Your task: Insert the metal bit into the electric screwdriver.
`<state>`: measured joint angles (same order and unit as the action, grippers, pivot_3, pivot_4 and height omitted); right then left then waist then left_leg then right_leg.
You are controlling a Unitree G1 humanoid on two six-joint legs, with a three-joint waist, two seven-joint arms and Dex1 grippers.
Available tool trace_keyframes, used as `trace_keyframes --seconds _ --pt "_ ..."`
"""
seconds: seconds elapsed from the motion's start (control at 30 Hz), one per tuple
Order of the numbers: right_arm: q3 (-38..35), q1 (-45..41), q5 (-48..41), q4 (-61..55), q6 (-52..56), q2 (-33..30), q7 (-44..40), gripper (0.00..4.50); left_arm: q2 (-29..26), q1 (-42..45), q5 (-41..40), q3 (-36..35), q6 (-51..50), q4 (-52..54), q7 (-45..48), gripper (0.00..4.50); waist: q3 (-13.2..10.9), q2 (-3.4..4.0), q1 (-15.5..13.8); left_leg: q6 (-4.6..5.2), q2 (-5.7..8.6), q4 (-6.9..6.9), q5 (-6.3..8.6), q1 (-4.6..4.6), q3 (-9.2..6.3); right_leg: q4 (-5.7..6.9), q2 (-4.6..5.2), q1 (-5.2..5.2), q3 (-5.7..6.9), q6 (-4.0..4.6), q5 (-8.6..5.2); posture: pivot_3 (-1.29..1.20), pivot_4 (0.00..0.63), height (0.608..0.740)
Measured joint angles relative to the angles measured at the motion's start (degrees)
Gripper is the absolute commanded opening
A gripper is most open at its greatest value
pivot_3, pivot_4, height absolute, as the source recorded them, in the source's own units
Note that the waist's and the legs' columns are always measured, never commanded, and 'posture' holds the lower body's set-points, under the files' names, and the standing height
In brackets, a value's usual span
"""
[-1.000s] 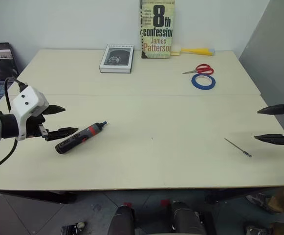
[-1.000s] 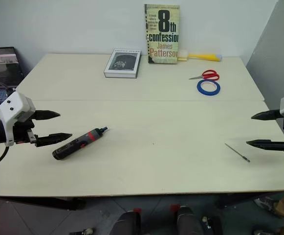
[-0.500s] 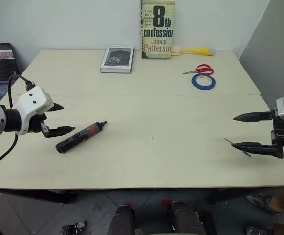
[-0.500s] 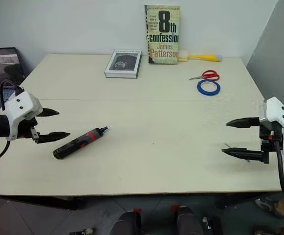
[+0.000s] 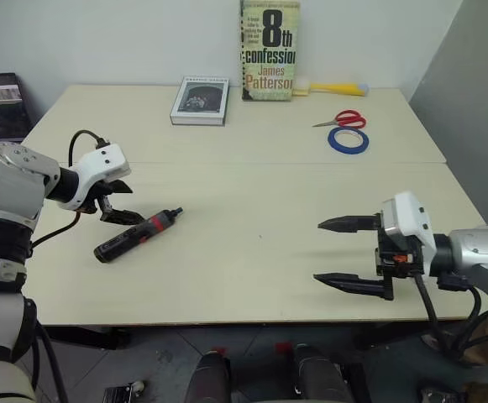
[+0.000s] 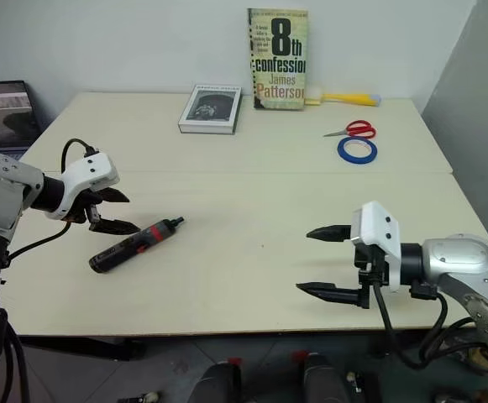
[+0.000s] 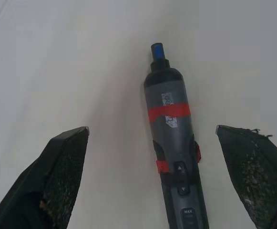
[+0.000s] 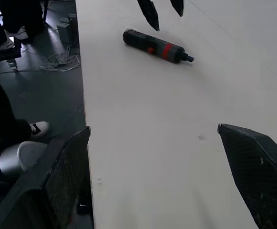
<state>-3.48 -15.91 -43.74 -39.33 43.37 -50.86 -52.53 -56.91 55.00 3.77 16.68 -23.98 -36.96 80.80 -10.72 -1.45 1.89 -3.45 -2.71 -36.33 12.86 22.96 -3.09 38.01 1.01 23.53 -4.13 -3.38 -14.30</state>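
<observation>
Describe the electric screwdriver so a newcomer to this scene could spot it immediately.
Start at the long pale table and go to its front left part. The electric screwdriver lies flat there under the left hand: a slim black pen-shaped tool with a red band, unlike the books and scissors far behind.

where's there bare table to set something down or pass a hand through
The widest bare patch is mid-table, bordered by the electric screwdriver on the left and the right gripper, open. The far-left corner beside the small book is bare too. Crowded: the far-right strip with the scissors, the tape roll and the brush, and around the open left gripper.
</observation>
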Motion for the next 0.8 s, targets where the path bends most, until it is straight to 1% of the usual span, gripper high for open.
trace_keyframes --seconds 0.07,0.13,0.3,0.47,0.8 --pt "3.6 -2.2 1.2 0.0 0.2 1.1 0.7 4.50 3.8 3.6 1.4 1.6 -2.4 -3.7 0.0 4.46 0.0 -0.01 -0.2 0.02 0.01 -0.06 -0.01 0.03 -0.06 -0.01 0.00 -0.03 0.02 0.07 -0.04 0.00 0.150 0.740" --pt "5.3 -3.1 2.0 0.0 0.3 2.1 1.5 4.50 5.3 4.5 2.2 2.3 -3.4 -5.5 0.4 4.46 0.0 -0.02 0.0 0.01 0.01 -0.08 -0.01 0.06 -0.04 -0.04 0.00 -0.02 -0.01 0.06 -0.04 0.00 0.150 0.740" --pt "8.5 -5.3 3.8 0.4 0.6 4.6 3.2 4.50 6.1 4.6 4.8 4.6 -3.9 -8.0 2.8 4.46 0.0 -0.05 0.6 0.02 -0.01 0.00 0.00 0.06 -0.08 0.04 -0.03 0.05 0.03 -0.01 0.00 0.00 0.150 0.740" --pt "12.2 -5.9 6.7 0.8 -0.4 7.3 4.5 4.50 6.8 5.8 7.4 6.5 -1.6 -9.8 3.9 4.46 0.0 -0.06 0.6 0.02 -0.01 0.01 0.00 0.07 -0.15 0.06 -0.05 0.05 0.06 -0.02 -0.02 0.00 0.150 0.740" --pt "14.2 -4.6 8.9 -0.5 -1.5 10.0 6.6 4.50 10.0 7.7 11.2 7.8 -0.3 -15.8 5.0 4.46 0.0 -0.07 0.5 0.02 -0.01 0.00 0.00 0.07 -0.17 0.06 -0.05 0.03 0.07 -0.03 -0.01 0.00 0.150 0.740"
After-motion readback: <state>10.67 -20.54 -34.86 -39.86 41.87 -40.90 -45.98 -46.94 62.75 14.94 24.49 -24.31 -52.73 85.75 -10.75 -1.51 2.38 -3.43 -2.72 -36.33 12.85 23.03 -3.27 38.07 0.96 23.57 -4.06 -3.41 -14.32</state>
